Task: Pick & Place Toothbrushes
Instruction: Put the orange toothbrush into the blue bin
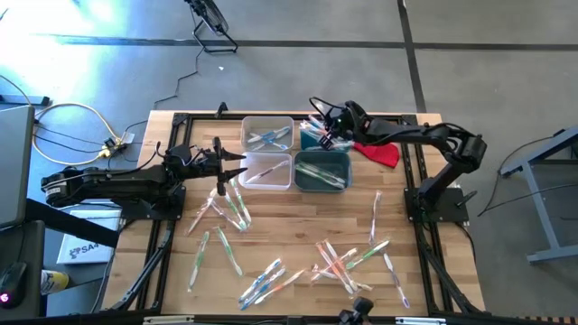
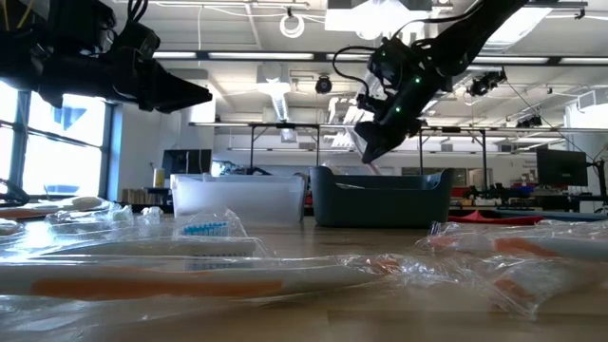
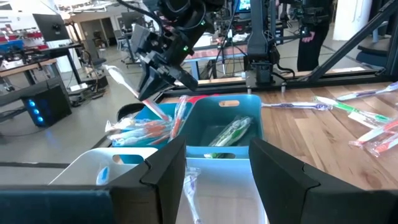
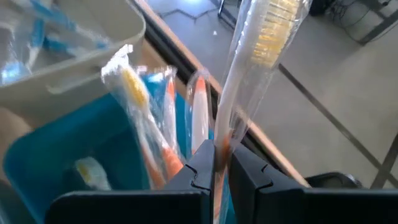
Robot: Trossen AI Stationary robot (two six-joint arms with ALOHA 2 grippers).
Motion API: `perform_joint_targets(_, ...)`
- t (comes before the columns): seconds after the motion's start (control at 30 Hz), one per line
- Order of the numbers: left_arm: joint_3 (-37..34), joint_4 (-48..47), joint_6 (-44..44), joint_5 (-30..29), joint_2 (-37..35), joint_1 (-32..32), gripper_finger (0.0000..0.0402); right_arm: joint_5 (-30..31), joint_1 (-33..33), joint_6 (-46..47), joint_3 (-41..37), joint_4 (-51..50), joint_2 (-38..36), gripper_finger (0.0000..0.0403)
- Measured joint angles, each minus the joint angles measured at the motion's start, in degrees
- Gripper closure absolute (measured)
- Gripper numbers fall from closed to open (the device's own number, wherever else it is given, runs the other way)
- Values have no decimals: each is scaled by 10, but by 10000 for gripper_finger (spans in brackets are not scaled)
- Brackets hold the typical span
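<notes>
Four bins stand at the table's far middle: two white ones (image 1: pixel 268 152) and two teal ones (image 1: pixel 323 171). My right gripper (image 1: pixel 319 123) hangs over the far teal bin (image 3: pixel 134 146), which holds orange toothbrushes, and is shut on a wrapped toothbrush (image 4: pixel 261 56) with an orange handle. My left gripper (image 3: pixel 217 180) is held level and open at the near white bin's left side, with nothing between its fingers. Many wrapped toothbrushes (image 1: pixel 343 257) lie flat on the wooden table nearer the front. My right gripper pinches the wrapped toothbrush's handle (image 4: pixel 219 134) between its two fingers. The fingers slant down from the table's right side. The brush head (image 4: pixel 273 31) sticks out past the fingertips, and the toothbrush's handle end reaches down into the far teal bin.
A red cloth-like piece (image 1: pixel 381 153) lies right of the teal bins, under the right arm. The near teal bin holds green toothbrushes (image 3: pixel 227 134), the far white bin blue ones (image 1: pixel 271 137). Black frame rails (image 1: pixel 167 226) run along the table's sides.
</notes>
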Motion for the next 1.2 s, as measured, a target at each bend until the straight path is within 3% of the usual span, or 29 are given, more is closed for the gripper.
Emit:
perform_joint_targets(0.6, 0, 0, 0, -2, 0, 0, 231, -25, -2, 0, 0, -42, 0, 384)
perform_joint_targets(0.83, 0, 0, 0, -1, 0, 0, 231, -27, -2, -31, 0, -43, 0, 344)
perform_joint_targets(1.2, 0, 0, 0, -1, 0, 0, 231, -153, -2, -62, 0, -44, 0, 298)
